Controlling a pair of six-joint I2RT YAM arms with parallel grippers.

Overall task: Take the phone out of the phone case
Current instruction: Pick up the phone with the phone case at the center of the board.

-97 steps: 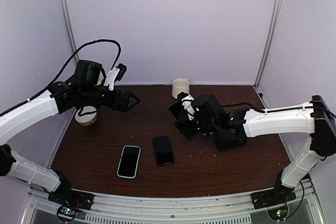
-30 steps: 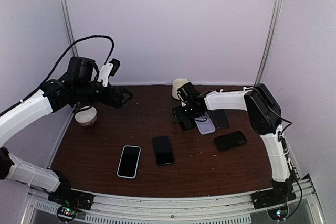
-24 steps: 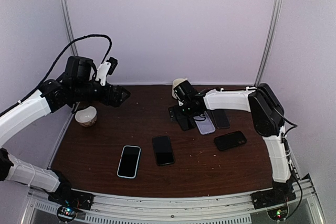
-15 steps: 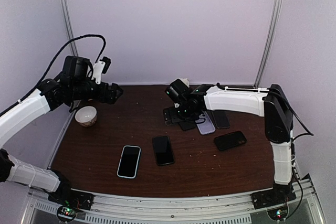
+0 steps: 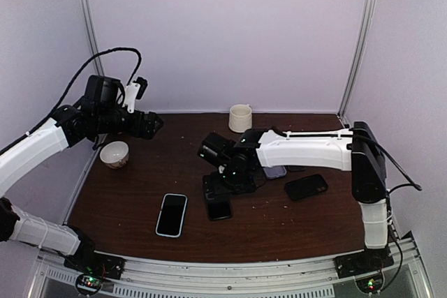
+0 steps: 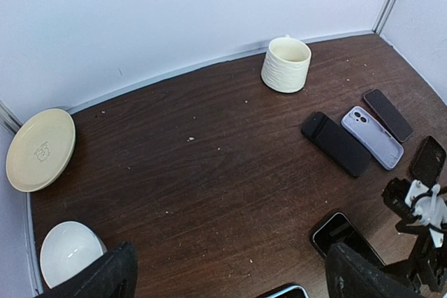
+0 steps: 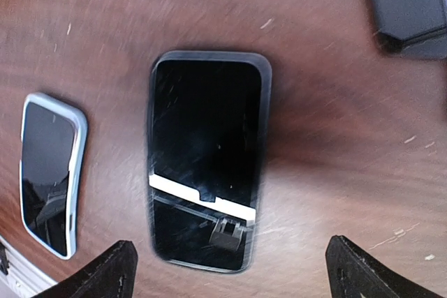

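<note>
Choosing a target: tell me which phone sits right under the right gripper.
The black-cased phone, centred in the right wrist view; the pale-blue-cased phone lies off to one side.

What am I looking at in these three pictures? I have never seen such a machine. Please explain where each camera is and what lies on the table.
These are two robot arms bolted at the near edge of a table. One picture looks down from above and behind them; the other two come from a camera on each wrist. The left gripper hangs open and empty near a white bowl. The right gripper is open too, above a phone in a dark case; beside it lies a phone in a light blue case. Farther back are a mug, a plate, a lilac case and other dark phones or cases.
</note>
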